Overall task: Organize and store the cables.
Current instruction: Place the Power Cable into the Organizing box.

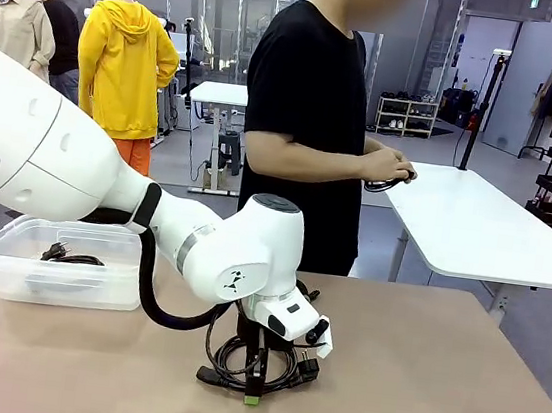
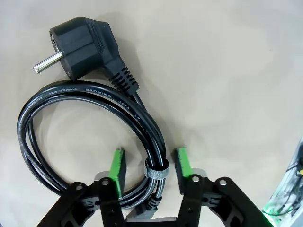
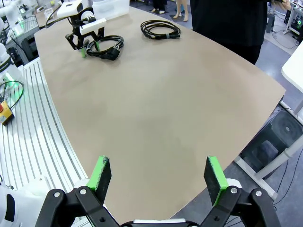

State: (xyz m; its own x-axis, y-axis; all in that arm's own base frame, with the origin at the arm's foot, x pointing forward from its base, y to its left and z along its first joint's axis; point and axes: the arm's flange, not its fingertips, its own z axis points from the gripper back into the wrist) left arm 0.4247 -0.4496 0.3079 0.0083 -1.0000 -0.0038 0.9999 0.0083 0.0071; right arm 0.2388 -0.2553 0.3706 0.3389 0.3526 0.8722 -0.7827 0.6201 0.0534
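Your left gripper point(image 2: 149, 157) points straight down at bottom centre, pads apart on either side of the strapped cable coil point(image 2: 85, 90), not touching it. Your right gripper point(image 3: 158, 177) gapes wide by the table point(image 3: 165, 104) rim, with bare tabletop ahead.

A strap-tied black cable coil point(image 2: 94, 92) with an angled plug lies flat on the worktop point(image 2: 227, 71), a second coil point(image 3: 161, 35) well apart on it, a third coil point(image 1: 73, 258) inside the clear box point(image 1: 5, 276).

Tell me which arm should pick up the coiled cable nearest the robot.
Left. The left claw straddles the cable at its strap, a finger on each side; the right claw hangs open over the table, far from it.
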